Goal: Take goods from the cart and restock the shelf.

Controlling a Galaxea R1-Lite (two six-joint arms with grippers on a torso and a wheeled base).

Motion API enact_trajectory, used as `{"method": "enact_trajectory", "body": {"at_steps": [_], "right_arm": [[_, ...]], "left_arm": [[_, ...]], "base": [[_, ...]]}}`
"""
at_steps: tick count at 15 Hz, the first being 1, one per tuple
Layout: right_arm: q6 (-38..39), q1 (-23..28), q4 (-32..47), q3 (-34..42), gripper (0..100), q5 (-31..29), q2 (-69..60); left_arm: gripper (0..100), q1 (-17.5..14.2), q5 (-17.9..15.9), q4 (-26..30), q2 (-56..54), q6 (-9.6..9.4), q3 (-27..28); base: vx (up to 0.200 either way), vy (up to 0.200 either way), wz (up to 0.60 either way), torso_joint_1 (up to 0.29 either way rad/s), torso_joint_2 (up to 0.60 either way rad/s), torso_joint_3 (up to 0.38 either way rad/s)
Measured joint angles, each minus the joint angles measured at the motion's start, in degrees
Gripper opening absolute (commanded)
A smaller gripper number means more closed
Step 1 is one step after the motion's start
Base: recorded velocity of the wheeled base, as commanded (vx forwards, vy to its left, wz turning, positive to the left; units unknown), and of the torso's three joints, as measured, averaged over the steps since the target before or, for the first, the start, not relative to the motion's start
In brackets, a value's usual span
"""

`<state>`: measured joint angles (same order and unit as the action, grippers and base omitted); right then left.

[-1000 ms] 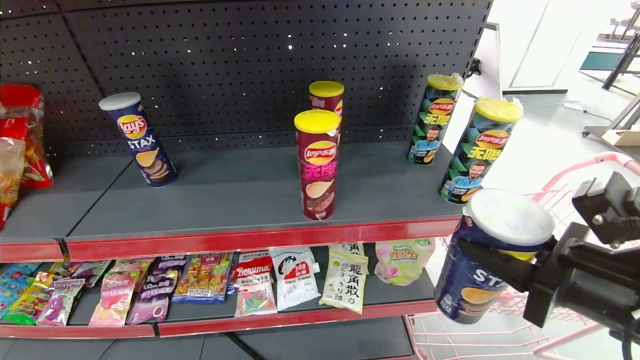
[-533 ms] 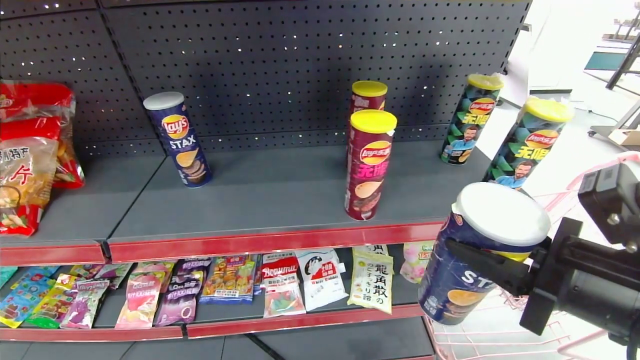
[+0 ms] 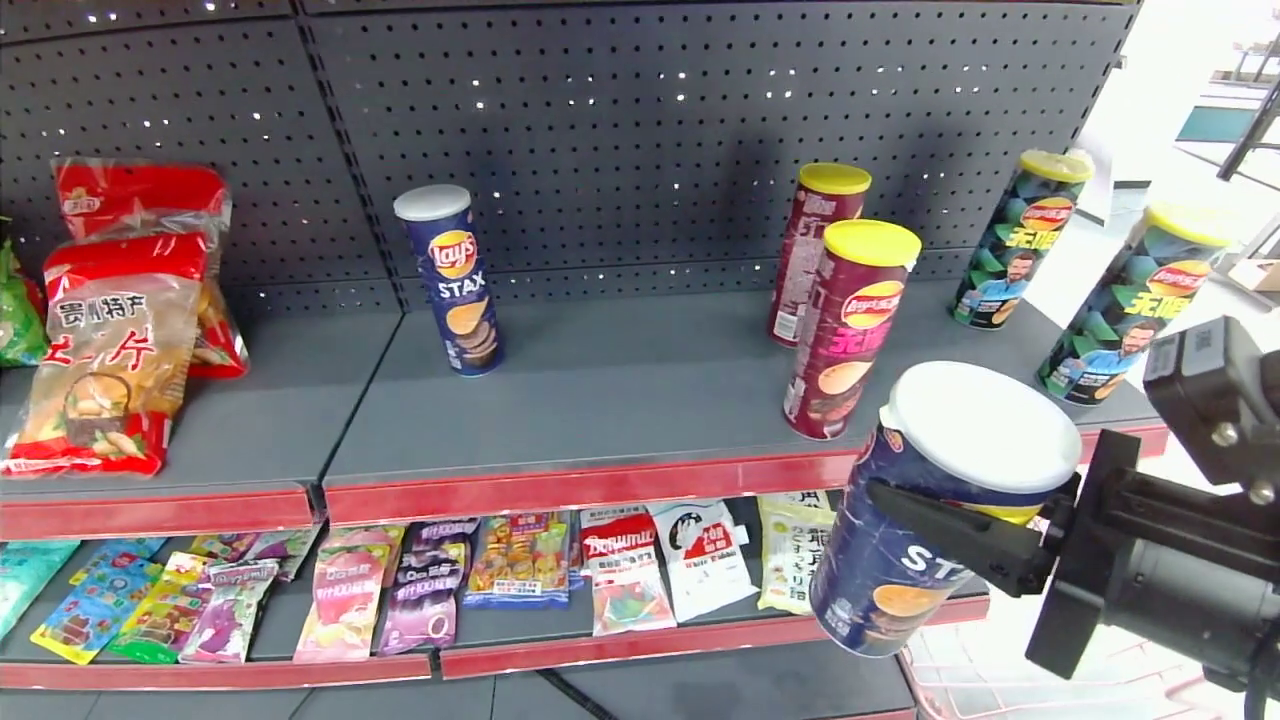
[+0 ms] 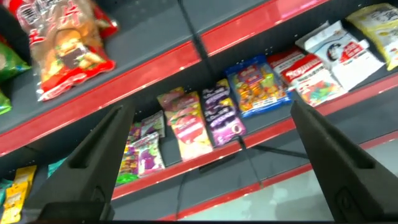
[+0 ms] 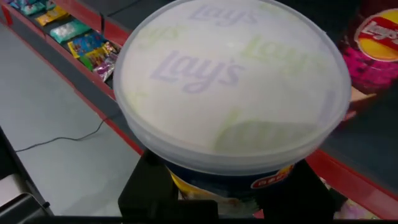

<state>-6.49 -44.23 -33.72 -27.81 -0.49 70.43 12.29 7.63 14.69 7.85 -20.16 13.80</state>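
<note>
Blue chip can (image 3: 900,585) clamped just under its lid by the closed right gripper (image 3: 960,495), held off the shelf's (image 3: 600,400) front right edge; possible knock-over of the nearby maroon can (image 3: 850,330) if swung in low.

My head camera looks forward and down on the shelf (image 3: 620,400). My left wrist camera shares its lower snack packets (image 3: 519,560). My right wrist camera, at four o'clock, hugs the blue can (image 5: 230,81).
</note>
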Motion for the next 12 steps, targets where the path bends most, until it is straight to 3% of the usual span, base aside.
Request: {"method": "enact_trajectory", "body": {"at_steps": [12], "right_arm": [[-0.27, -1.3, -0.05, -0.3, 0, 1.88, 0.07]], "left_arm": [[100, 0.02, 0.09, -0.09, 0.0, -0.24, 0.09]], "base": [[0.0, 0.2, 0.0, 0.001, 0.0, 0.002]]}}
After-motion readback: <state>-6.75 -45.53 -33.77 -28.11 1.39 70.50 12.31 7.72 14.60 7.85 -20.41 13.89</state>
